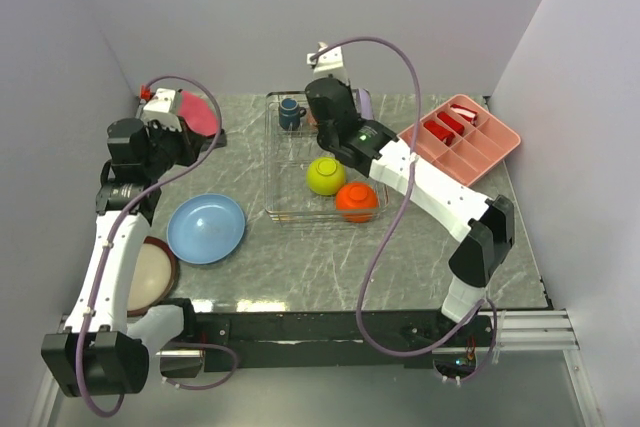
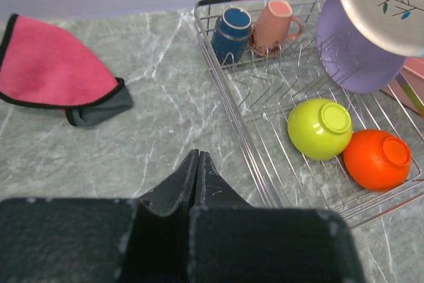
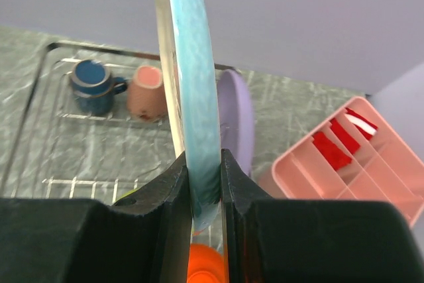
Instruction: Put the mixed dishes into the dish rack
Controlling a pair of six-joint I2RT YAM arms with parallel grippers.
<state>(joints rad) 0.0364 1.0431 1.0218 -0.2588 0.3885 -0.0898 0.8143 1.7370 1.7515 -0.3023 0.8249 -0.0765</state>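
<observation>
Dishes fill the dish rack (image 2: 232, 97): dark blue mug (image 2: 231, 33) and pink cup (image 2: 275, 26) at the far end, lavender plate (image 2: 354, 57) on edge to their right, yellow-green bowl (image 2: 320, 128) and orange bowl (image 2: 377, 159) upturned nearer. My right gripper (image 3: 205, 183) pinches a teal-edged plate (image 3: 195, 64) upright above the rack. My left gripper (image 2: 197, 164) is pressed together and empty, left of the rack. The light-blue plate (image 1: 206, 228) and red-rimmed plate (image 1: 150, 275) lie on the table (image 1: 300, 267), near left.

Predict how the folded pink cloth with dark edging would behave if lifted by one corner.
The folded pink cloth lies in limp layers, so it would probably droop and unfold. It looks thin, so likely light. Pushed, it might bunch up.
</observation>
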